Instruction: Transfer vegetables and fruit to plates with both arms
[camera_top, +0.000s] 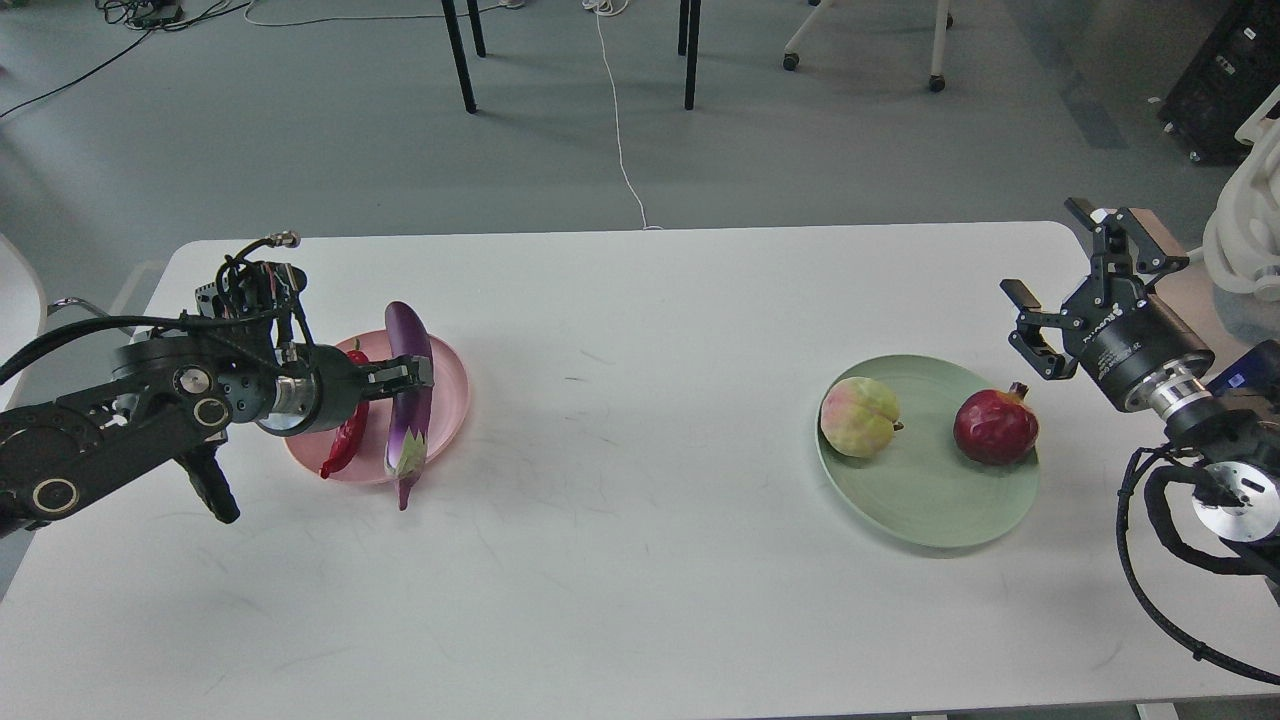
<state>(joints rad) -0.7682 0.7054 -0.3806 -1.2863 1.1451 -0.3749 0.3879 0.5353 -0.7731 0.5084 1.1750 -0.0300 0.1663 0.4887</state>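
Observation:
The purple eggplant (410, 395) is over the pink plate (450, 385) at the table's left, its calyx end hanging past the plate's front rim. My left gripper (412, 375) is opening around the eggplant's middle. The red chili pepper (345, 440) lies on the pink plate, left of the eggplant. The peach (858, 416) and the pomegranate (994, 427) sit on the pale green plate (925, 505) at the right. My right gripper (1065, 290) is open and empty, held above the table's right edge, right of the green plate.
The white table (640, 580) has rounded far corners. Black chair legs (458, 55), cables and a white cord (620, 120) are on the grey floor beyond. A white object (1245, 230) stands off the table's right side.

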